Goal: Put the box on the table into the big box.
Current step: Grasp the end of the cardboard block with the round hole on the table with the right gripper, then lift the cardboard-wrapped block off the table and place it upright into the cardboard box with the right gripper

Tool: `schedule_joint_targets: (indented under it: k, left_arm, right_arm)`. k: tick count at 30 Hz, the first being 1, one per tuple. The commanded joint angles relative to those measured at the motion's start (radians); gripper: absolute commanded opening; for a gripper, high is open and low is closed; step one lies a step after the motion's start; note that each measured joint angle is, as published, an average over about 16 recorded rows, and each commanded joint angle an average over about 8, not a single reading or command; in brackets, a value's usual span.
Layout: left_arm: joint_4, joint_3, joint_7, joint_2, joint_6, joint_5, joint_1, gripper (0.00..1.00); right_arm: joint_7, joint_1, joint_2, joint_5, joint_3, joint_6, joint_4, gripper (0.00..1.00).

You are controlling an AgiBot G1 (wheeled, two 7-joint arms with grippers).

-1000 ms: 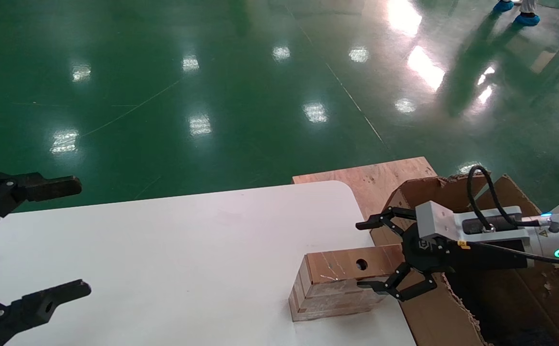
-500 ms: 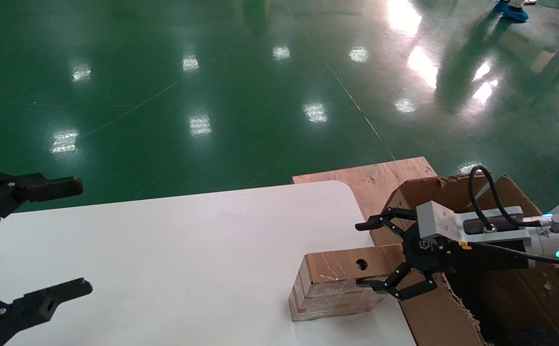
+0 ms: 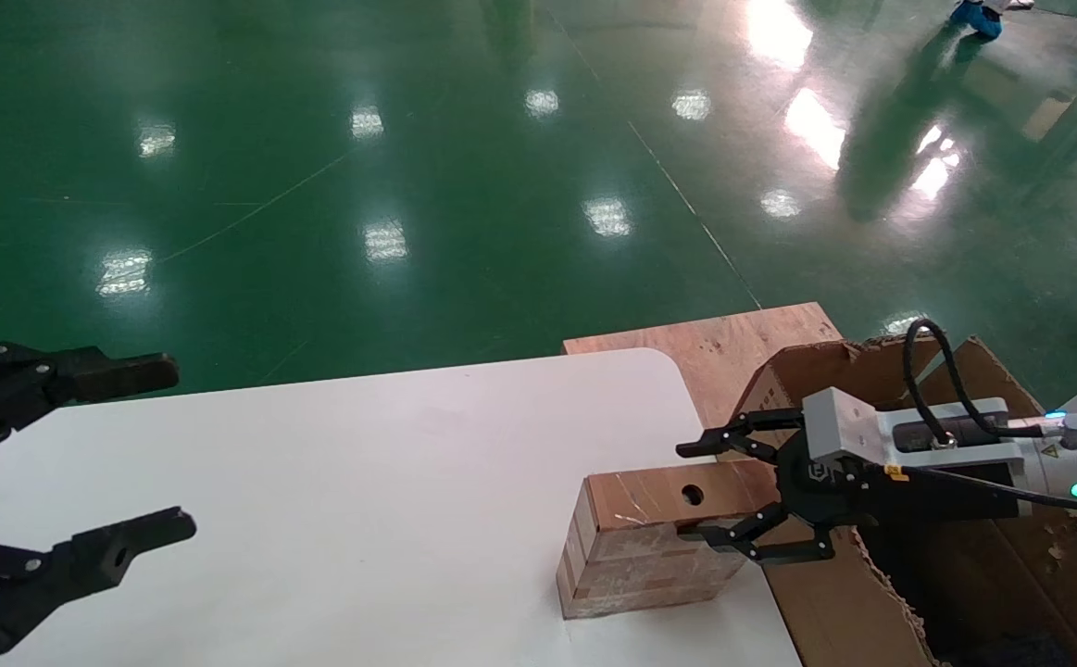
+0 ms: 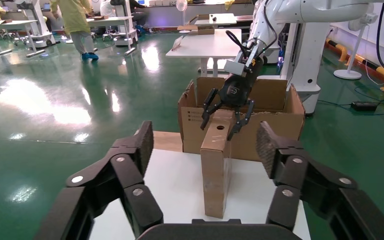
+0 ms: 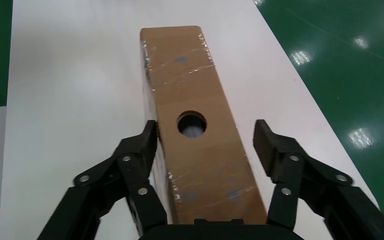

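The small brown box (image 3: 644, 551) with a round hole in its top face stands on edge at the right end of the white table (image 3: 362, 482). My right gripper (image 3: 691, 491) reaches over the big box's (image 3: 825, 602) torn rim and straddles the small box's near end, open. In the right wrist view the box (image 5: 195, 125) lies between the fingers (image 5: 140, 150); one finger touches its side and the other stands apart. My left gripper (image 3: 172, 447) hovers open over the table's left end, far from the box (image 4: 216, 165).
A brown plywood board (image 3: 714, 338) lies under the big box, beyond the table's rounded corner. Glossy green floor surrounds the table. The left wrist view shows the big box (image 4: 192, 125), more tables and people far behind.
My right gripper's fingers have closed in around the small box, and the box's top has shifted slightly. My left gripper's fingers have narrowed a little.
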Motion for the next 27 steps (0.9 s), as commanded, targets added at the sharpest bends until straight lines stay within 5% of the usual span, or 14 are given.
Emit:
schedule_joint_targets:
  k: [1,12,22,27]
  left_arm:
    - [0.000,0.000,0.000,0.000,0.000,0.000,0.000,0.00]
    - [0.000,0.000,0.000,0.000,0.000,0.000,0.000,0.00]
    - [0.000,0.000,0.000,0.000,0.000,0.000,0.000,0.00]
    - [0.000,0.000,0.000,0.000,0.000,0.000,0.000,0.00]
  right_arm:
    - [0.000,0.000,0.000,0.000,0.000,0.000,0.000,0.00]
    - [0.044,0.012,0.009,0.009,0.000,0.016,0.018,0.00]
    - [0.443,0.091,0.120,0.152,0.043,0.046,0.094,0.00]
    - [0.561,0.134,0.227,0.185,0.080,0.131,0.190,0.00]
